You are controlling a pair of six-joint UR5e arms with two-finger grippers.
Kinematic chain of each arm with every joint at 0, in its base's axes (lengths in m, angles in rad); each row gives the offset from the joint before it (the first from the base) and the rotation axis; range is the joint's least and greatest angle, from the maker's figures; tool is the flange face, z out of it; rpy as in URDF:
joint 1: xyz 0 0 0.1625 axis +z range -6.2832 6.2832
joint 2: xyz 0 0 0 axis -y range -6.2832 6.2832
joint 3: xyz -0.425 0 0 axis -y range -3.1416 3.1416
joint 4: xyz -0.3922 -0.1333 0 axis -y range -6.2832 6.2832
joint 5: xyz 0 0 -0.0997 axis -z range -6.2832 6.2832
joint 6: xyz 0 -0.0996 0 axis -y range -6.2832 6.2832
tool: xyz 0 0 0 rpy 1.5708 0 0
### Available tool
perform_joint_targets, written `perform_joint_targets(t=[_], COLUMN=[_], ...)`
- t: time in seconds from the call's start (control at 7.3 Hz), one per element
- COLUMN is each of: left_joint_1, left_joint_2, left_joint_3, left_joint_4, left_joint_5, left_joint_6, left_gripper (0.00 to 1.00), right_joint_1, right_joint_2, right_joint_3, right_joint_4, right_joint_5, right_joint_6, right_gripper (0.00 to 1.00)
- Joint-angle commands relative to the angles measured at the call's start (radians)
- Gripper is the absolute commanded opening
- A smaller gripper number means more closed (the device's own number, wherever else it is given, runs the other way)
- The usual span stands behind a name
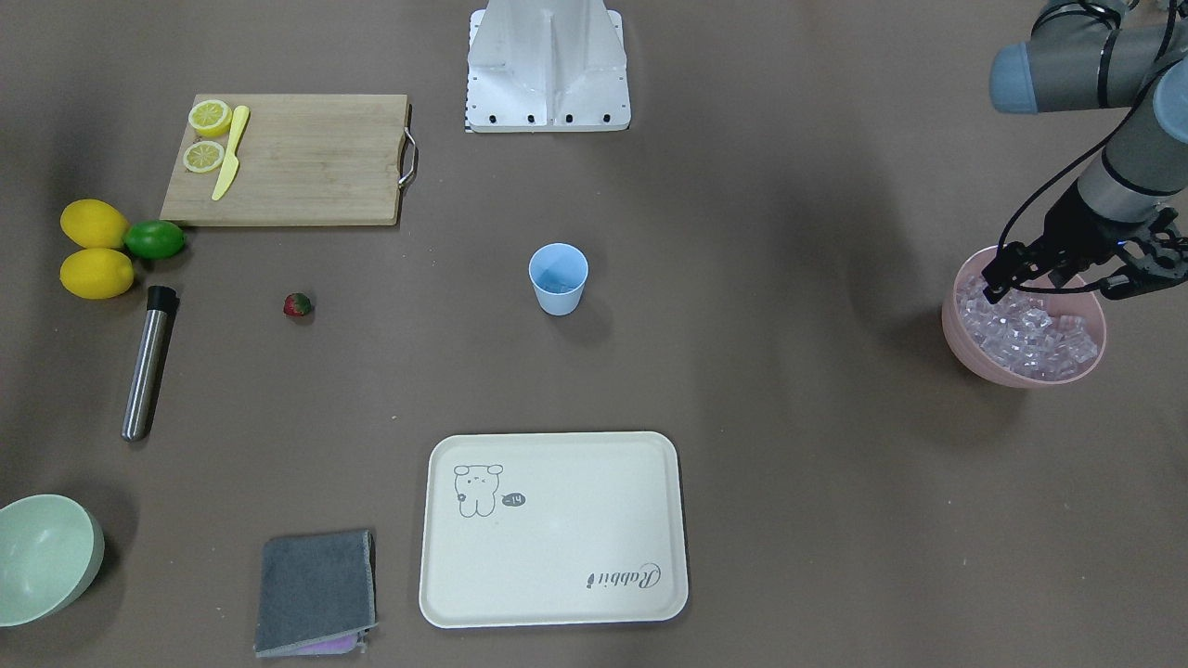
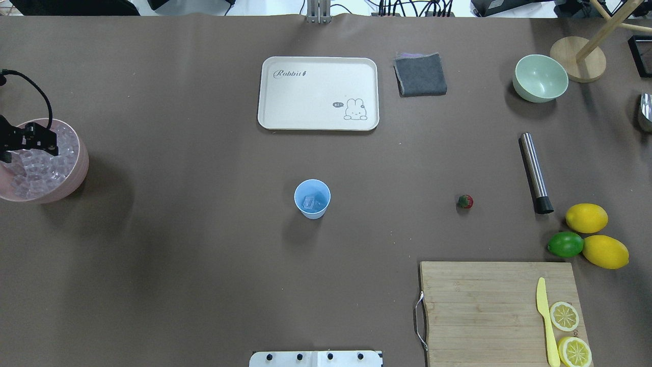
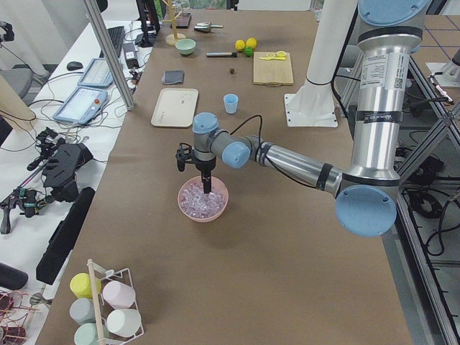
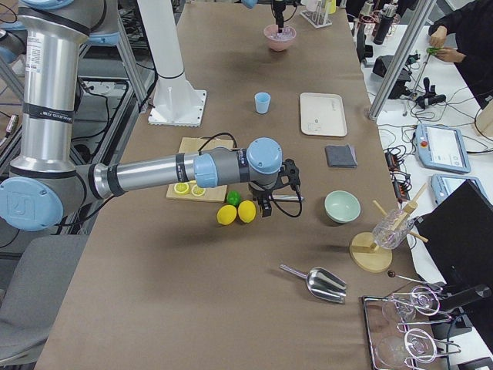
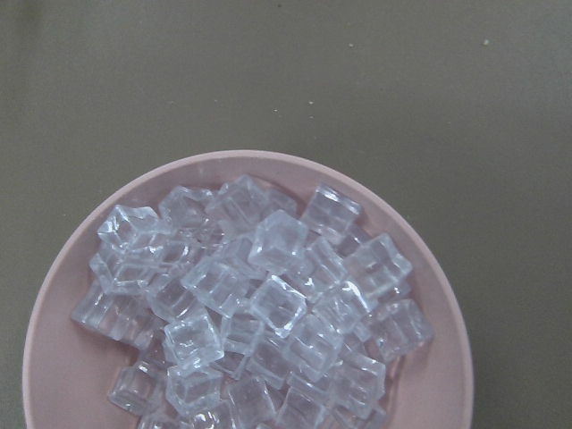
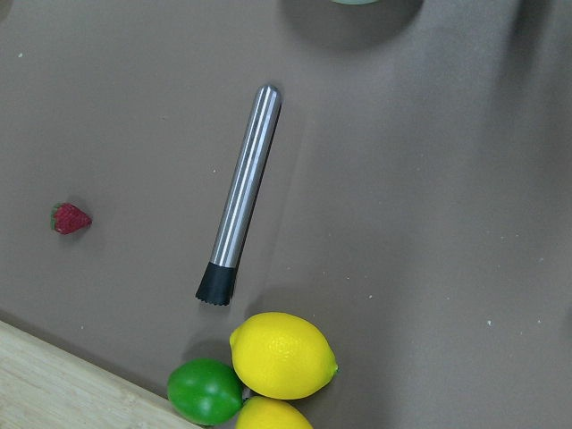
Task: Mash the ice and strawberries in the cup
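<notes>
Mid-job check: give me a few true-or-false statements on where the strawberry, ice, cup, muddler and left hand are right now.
1. The strawberry lies on the table, outside the cup. True.
2. The cup is empty. False: the overhead view shows an ice cube in it.
3. The left hand is at the pink bowl of ice, jaws open. True.
4. The steel muddler stands in the cup. False: it lies flat on the table, near the lemons.
</notes>
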Motion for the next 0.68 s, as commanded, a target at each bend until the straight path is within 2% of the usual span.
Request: perform_joint_targets(t=[0.0, 0.27, 0.55], left_joint_1=[-0.001, -0.002, -0.002], left_joint_2=[0.029, 0.043, 0.035], left_joint_3=[0.016, 0.092, 0.118], left_joint_4=[-0.044, -0.157, -0.174], left_joint_5=[-0.001, 0.001, 0.002], left_joint_6=[-0.054, -0.059, -0.057], left_gripper=[0.95, 0.95, 0.93], right_joint_1=[0.000, 0.000, 0.000], right_joint_2=[0.002, 0.003, -0.004], right_joint_3=[0.001, 0.007, 0.021], right_joint_4=[0.001, 0.001, -0.001], right_joint_5=[0.000, 0.000, 0.002], right_joint_6=[0.000, 0.000, 0.000], right_gripper=[1.00, 1.00, 1.00])
